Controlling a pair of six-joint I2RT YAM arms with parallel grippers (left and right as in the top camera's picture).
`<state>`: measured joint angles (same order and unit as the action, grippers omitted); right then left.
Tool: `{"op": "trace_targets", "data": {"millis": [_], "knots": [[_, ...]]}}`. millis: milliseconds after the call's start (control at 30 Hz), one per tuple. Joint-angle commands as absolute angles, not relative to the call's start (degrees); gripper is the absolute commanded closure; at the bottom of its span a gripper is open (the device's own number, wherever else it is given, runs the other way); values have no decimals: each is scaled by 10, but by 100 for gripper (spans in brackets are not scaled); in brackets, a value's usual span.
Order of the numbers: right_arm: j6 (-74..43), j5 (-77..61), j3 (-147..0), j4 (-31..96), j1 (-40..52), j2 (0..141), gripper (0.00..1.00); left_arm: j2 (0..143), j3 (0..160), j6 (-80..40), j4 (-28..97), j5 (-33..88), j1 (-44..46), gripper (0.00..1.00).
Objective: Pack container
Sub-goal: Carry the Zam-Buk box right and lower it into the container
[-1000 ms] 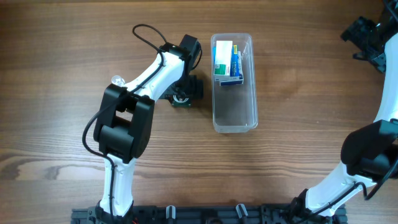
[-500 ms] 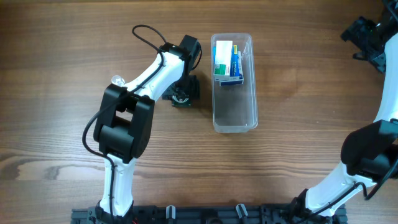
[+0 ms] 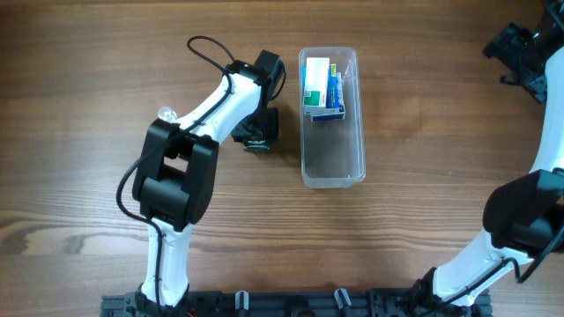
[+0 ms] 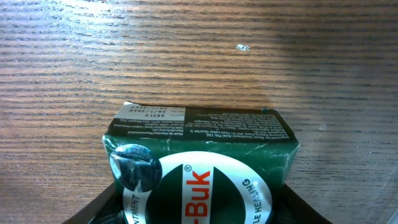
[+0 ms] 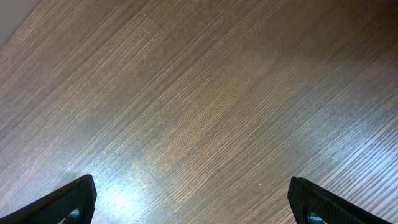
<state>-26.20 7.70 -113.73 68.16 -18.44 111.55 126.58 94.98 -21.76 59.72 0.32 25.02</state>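
Observation:
The container is a long clear tub lying mid-table, with a white and a blue box stacked at its far end. Left of it, a dark green box lies on the wood with my left gripper down over it. In the left wrist view the green box with its white oval label fills the space between the fingers of the left gripper, and both fingers lie against its sides. My right gripper is at the far right edge, and the right gripper is open over bare wood.
A small clear rounded object shows beside the left arm's forearm. The near half of the container holds nothing. A black rail runs along the front table edge.
The left gripper's jaws have drawn in around the green box. The box and the arm stay in place. The right arm has not moved.

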Motion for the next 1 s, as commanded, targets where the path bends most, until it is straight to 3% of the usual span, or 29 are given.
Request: {"op": "trace_targets", "data": {"millis": [0,400,733,967], "knots": [[-270,76,-1139,680,-183,1122,0,1272,945,-219,604,6,249,53],[-270,76,-1139,680,-183,1122,0,1187,990,-219,660,15,249,51],[-270,76,-1139,680,-183,1122,0,1020,1029,-280,669,137,254,51],[-270,76,-1139,680,-183,1122,0,1000,1029,-340,609,139,340,51]]}}
